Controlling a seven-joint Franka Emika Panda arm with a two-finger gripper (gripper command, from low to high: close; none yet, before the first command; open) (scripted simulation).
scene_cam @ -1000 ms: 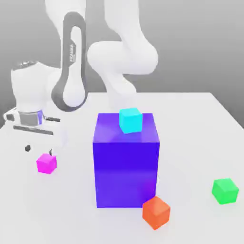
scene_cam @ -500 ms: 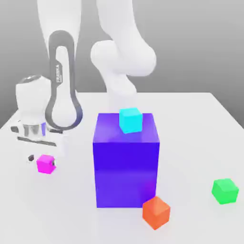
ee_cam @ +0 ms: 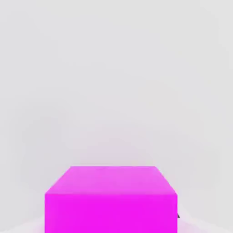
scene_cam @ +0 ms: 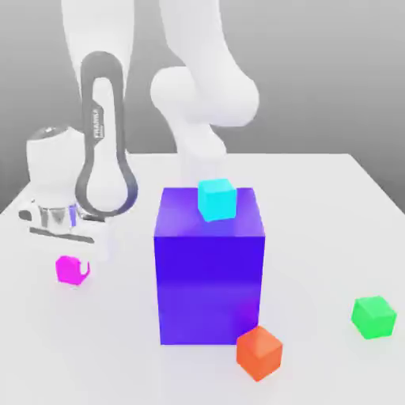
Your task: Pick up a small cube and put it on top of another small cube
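Nearest the viewer, an orange-red cube (scene_cam: 259, 353) sits on the white table (scene_cam: 332, 229), just in front of the large purple block (scene_cam: 210, 269). The green cube (scene_cam: 373, 317), the stacking target, rests alone toward the exterior view's right.

The magenta cube (scene_cam: 71, 270) lies at the exterior view's left, directly beneath the gripper (scene_cam: 70, 255). Whether the jaws have closed on it cannot be told; the hand view presents the cube (ee_cam: 110, 199) close under the hand.

Risks, as judged:
- The purple block stands between pickup point and target. A low transfer could strike it or the cyan cube (scene_cam: 216, 199) on its top.
- An off-centre grip could let the cube slip or rotate.
- Misaligned release over the green cube could topple the stack.
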